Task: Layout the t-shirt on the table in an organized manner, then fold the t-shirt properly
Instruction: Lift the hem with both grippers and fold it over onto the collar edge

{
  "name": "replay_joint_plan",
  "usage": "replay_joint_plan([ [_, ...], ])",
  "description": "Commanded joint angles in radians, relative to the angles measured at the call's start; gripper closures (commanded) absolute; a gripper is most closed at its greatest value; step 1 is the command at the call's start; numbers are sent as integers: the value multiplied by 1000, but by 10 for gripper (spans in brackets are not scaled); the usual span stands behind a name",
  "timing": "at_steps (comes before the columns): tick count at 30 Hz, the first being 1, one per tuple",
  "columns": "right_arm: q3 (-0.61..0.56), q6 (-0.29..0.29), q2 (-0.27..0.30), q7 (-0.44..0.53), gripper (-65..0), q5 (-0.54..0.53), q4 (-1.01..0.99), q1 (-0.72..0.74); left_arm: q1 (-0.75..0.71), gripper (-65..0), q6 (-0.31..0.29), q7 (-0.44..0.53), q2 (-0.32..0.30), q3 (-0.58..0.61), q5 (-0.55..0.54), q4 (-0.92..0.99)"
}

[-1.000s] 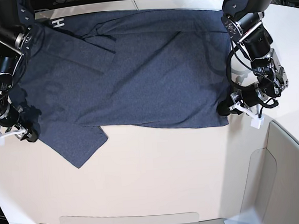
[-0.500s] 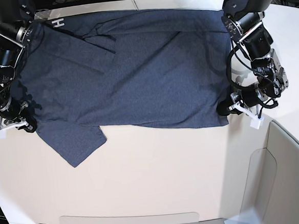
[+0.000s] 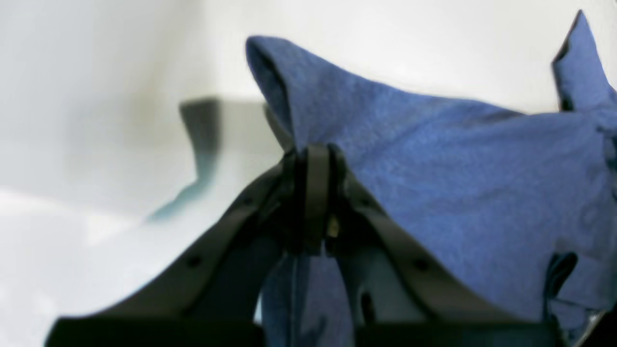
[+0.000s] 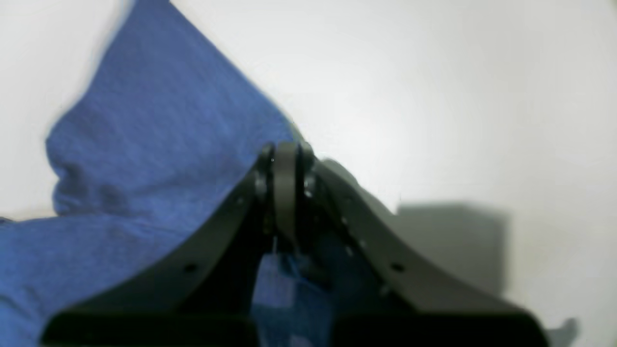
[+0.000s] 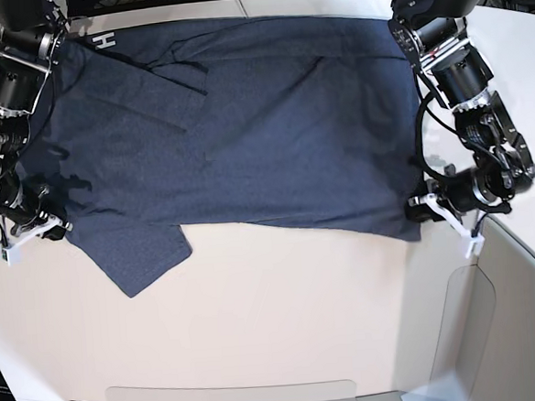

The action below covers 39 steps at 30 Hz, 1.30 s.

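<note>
Off-white table [image 5: 286,328] filling the base view, pale panels [image 5: 524,320] along the near and right edges, cables trailing beyond the far edge. Spreading across the far half: the shirt [image 5: 245,138], back side mostly up, one white letter showing at the far-left corner, a sleeve [image 5: 138,255] angling toward the near-left. Wrinkling around a folded flap near the far edge. Pinching the shirt's left edge just above that sleeve: the right gripper [image 5: 51,227]. Pinching the near-right corner of the cloth: the left gripper [image 5: 422,210]. Both raised, clear of the surface.

Looking through the left wrist camera: left gripper [image 3: 315,164] clamping tight on a raised peak of shirt [image 3: 458,193], cloth draping away to the right, table [image 3: 96,96] blurring behind.

Looking through the right wrist camera: right gripper [image 4: 285,159] pressing closed on a fold of shirt [image 4: 159,159], fabric lifting leftward, bare table [image 4: 458,96] to the right with a dark shadow on it.

Judging the step: folding under way, with both near corners seized and lifted. Calling next for carrying the two grips together toward the far edge, evenly, so the cloth folds over. Needing care against one pinch slipping and the cloth bunching.
</note>
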<state>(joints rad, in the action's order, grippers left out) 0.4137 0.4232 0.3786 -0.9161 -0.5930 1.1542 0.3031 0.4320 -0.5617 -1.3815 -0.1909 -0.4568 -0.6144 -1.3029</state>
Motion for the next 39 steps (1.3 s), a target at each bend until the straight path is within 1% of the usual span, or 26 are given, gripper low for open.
replay_joint_plan([
  [1, 6, 9, 21, 16, 0, -14, 60, -3, 0, 0, -2, -9, -11, 2, -14, -45],
  [7, 17, 7, 20, 18, 0, -15, 398, -201, -137, 0, -2, -15, -12, 2, -14, -278],
  [10, 84, 7, 10, 18, 0, -15, 514, -307, -229, 0, -2, -15, -15, 2, -14, -403],
  [12, 132, 7, -2, 18, 0, -15, 564, -365, -284, 0, -2, -15, -35, 3, -14, -470],
  [15, 198, 9, -10, 18, 0, -15, 602, -437, -348, 0, -2, -15, -46, 3, -14, -519],
  [18, 238, 10, -7, 18, 0, -15, 603, -494, -404, 0, -2, -15, -80, 3, -14, -556],
  [26, 238, 9, -13, 18, 0, -14, 591, -600, -528, 0, -2, -15, -86, 3, -6, -559],
  [29, 242, 9, -39, 18, 0, -14, 547, -602, -556, -9, 1, -15, -86, 3, -6, -559],
  [31, 241, 7, -39, 18, 0, -14, 510, -602, -566, -59, 1, -15, -86, 3, -9, -559],
  [33, 241, 7, -39, 18, 0, -14, 487, -598, -572, -145, 2, -15, -86, 3, -11, -559],
  [35, 242, 7, -40, 18, -70, -14, 485, -598, -572, -240, 4, -15, -84, 3, -12, -559],
  [36, 244, 7, -40, 18, -100, -20, 487, -598, -572, -269, 4, -15, -84, 3, -12, -559],
  [37, 245, 7, -40, 18, -129, -22, 488, -594, -571, -284, 4, -15, -83, 3, -12, -559],
  [39, 247, 7, -39, 18, -176, -23, 514, -578, -568, -283, 6, -15, -83, 3, -12, -559],
])
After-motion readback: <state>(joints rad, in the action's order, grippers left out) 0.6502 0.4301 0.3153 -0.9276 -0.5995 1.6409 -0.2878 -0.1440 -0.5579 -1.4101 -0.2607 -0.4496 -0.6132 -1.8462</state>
